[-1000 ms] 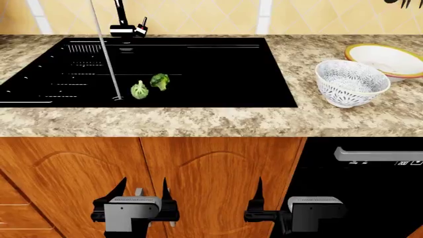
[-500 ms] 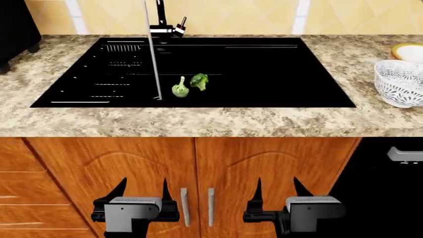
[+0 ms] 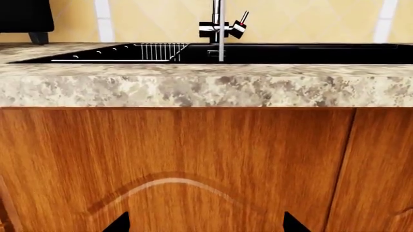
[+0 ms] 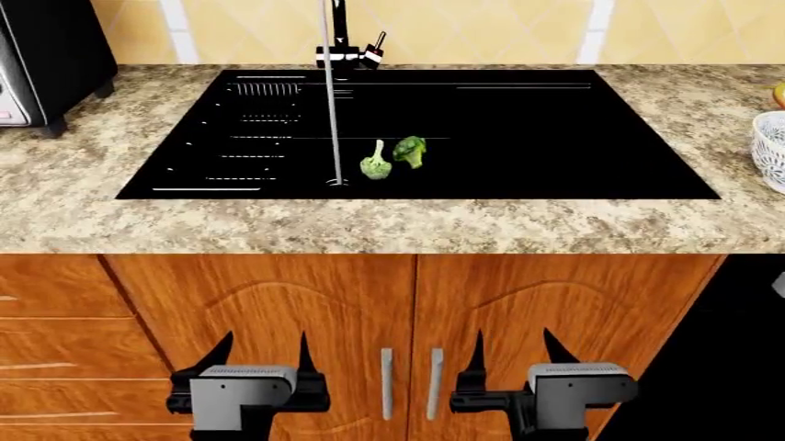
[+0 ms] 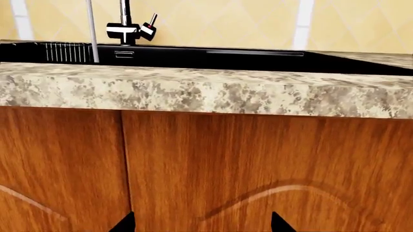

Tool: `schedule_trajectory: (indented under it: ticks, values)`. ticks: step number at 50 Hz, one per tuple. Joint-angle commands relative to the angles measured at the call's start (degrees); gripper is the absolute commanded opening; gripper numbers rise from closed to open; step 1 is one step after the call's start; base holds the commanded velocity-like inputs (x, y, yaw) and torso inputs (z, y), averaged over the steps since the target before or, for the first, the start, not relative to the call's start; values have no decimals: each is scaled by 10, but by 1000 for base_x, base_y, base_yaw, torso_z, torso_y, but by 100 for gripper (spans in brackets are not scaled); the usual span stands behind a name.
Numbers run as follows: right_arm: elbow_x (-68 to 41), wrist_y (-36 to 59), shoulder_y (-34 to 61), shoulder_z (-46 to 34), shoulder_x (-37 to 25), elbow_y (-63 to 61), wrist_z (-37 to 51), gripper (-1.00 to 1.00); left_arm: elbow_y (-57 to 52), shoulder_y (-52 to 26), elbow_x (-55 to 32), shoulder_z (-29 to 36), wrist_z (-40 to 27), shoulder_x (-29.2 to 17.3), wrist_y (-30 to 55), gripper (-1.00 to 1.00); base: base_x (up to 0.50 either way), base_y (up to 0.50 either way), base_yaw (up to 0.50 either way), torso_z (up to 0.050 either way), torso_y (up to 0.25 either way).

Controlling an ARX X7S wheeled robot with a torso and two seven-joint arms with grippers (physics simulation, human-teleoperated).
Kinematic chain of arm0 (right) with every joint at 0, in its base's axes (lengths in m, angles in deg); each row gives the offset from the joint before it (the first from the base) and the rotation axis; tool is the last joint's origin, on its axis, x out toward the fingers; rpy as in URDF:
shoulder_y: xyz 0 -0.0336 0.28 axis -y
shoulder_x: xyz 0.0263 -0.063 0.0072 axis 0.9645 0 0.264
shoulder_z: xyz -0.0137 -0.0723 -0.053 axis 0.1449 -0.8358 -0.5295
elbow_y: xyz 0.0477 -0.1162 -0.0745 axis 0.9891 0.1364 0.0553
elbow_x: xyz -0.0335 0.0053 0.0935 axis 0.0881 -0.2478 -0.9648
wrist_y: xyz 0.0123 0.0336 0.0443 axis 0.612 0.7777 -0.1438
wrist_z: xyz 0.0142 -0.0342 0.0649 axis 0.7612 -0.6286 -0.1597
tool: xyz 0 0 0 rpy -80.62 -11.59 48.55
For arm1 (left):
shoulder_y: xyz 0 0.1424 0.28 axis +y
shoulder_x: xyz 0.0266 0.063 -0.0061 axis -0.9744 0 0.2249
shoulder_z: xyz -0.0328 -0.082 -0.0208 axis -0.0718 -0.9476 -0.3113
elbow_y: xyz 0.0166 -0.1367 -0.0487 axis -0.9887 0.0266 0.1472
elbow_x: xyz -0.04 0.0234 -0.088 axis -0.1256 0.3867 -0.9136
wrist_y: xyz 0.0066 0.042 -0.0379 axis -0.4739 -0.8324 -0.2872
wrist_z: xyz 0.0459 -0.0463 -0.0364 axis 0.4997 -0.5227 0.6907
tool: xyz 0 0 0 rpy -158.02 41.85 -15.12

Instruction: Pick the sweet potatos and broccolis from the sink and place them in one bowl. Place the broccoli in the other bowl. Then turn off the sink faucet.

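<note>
Two green broccolis lie in the black sink, one pale and one darker, just right of the running water stream. The faucet stands at the sink's back rim, and also shows in the wrist views as the faucet and the faucet. No sweet potato is in view. A patterned white bowl is cut off at the right edge. My left gripper and right gripper hang open and empty, low in front of the cabinet doors, well below the counter.
A dark oven-like appliance stands on the granite counter at the far left. Wooden cabinet doors with metal handles face both grippers. A black appliance front is at the lower right.
The head view has slid leftward along the counter: the sink and broccolis shifted right in view, the bowls went to the right edge, and the dark appliance came in at the left. Both grippers stay open.
</note>
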Motion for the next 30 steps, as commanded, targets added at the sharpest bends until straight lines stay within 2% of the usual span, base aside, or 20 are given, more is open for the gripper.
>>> schedule_trajectory:
  ticks: [1, 21, 30]
  values:
    - [-5, 1, 1, -7, -6, 2, 8, 100, -7, 2, -9, 10, -1, -8, 10, 100, 0, 0, 0, 0, 0]
    - [-16, 5, 5, -17, -14, 5, 17, 100, -6, -2, -15, 17, -17, -13, 6, 100, 0, 0, 0, 0, 0]
    - [-19, 5, 6, -21, -18, 6, 21, 100, -6, -3, -17, 24, -21, -15, 2, 100, 0, 0, 0, 47, 0]
